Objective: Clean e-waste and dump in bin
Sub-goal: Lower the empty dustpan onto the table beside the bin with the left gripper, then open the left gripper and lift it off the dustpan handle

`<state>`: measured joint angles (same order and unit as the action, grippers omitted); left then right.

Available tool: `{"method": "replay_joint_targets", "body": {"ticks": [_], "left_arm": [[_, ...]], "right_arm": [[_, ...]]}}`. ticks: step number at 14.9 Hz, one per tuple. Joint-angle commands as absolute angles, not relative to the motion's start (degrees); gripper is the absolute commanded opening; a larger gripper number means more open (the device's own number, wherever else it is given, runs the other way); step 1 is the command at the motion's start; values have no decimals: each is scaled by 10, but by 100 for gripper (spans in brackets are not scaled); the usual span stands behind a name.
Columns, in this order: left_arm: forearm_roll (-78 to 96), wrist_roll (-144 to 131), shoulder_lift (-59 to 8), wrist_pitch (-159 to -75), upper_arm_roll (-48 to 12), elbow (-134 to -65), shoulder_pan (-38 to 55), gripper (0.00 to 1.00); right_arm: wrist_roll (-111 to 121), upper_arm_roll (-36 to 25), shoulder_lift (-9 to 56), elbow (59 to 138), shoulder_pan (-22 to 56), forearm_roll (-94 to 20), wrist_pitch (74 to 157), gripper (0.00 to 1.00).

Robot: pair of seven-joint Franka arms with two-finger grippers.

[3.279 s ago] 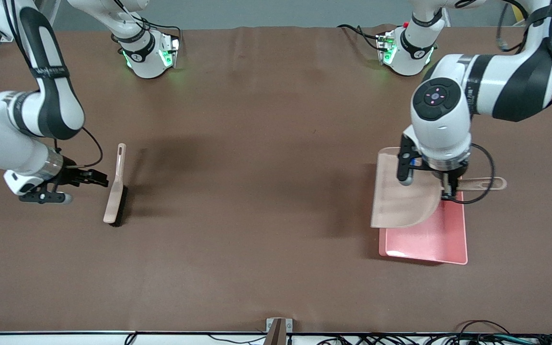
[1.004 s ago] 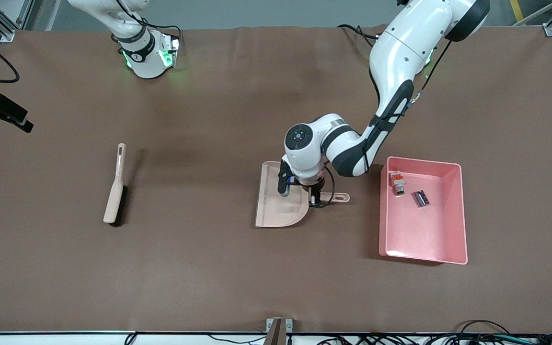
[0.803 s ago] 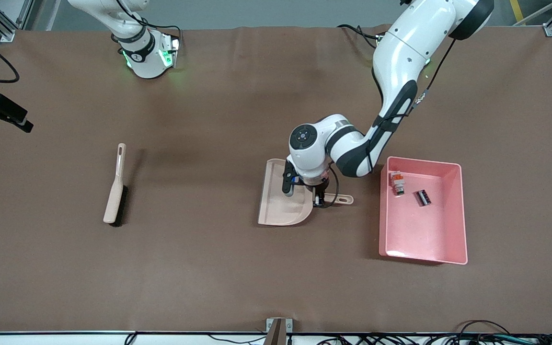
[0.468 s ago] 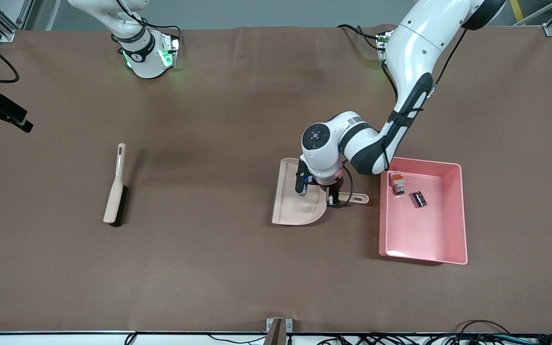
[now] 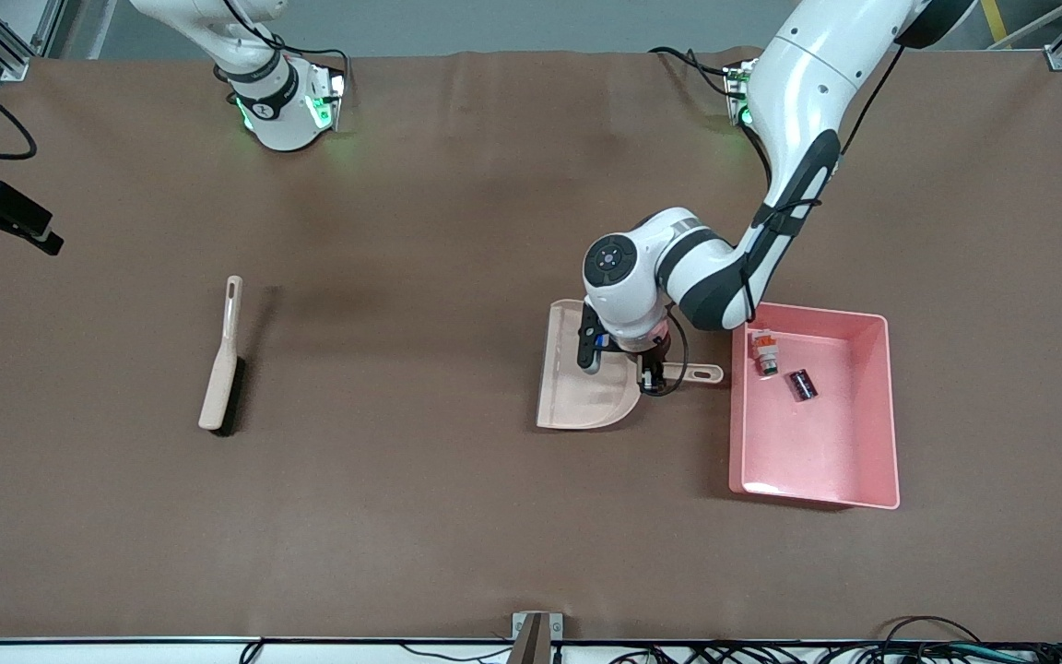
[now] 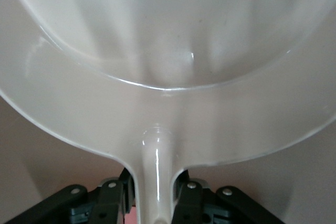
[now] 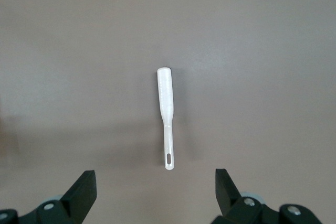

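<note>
The pink bin (image 5: 817,456) stands toward the left arm's end of the table. In it lie the white-grey piece with an orange patch (image 5: 764,351) and the dark block (image 5: 802,385). My left gripper (image 5: 651,375) is shut on the handle of the beige dustpan (image 5: 584,392), which is level and low beside the bin. In the left wrist view the dustpan (image 6: 168,51) fills the frame, and its handle runs between the fingers of the left gripper (image 6: 156,199). My right gripper (image 5: 33,231) waits, open and empty, at the right arm's end of the table, and it also shows in the right wrist view (image 7: 155,192).
A beige brush with dark bristles (image 5: 221,369) lies on the brown table toward the right arm's end. It shows in the right wrist view (image 7: 166,116) too. A small metal bracket (image 5: 531,636) sits at the table's front edge.
The left gripper took the dustpan from over the bin to mid-table, then back toward the bin. The right gripper has drawn away from the brush. The dark block has shifted slightly.
</note>
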<state>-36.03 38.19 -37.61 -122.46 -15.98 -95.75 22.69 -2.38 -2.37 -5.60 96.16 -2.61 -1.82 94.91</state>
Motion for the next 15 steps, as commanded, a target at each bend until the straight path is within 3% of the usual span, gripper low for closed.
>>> {"method": "replay_joint_targets", "body": {"ticks": [1,3,4,5,6,11,15], "left_arm": [[-361,368,-380,-1220,-160,-948,235,10],[-362,365,-385,-1219,-160,-945,238,12],[-363,363,-385,-1220,-160,-944,238,26],[-363,363,-385,-1220,-160,-944,238,81],[-366,362,-386,-1220,-160,-945,237,100],[-364,351,-379,-1215,-160,-932,237,100],[-301,311,-337,-1098,-182,-868,236,100]], "right_arm": [[-32,-16,-52,951,-34,-8,943,100],[-31,-16,-52,951,-34,-8,941,100],[-30,-16,-52,951,-34,-8,941,100],[-28,-16,-52,951,-33,3,941,100],[-23,-13,-52,950,-29,33,942,100],[-20,-18,-52,951,-17,52,940,100],[2,-18,-52,951,-17,43,940,100]]}}
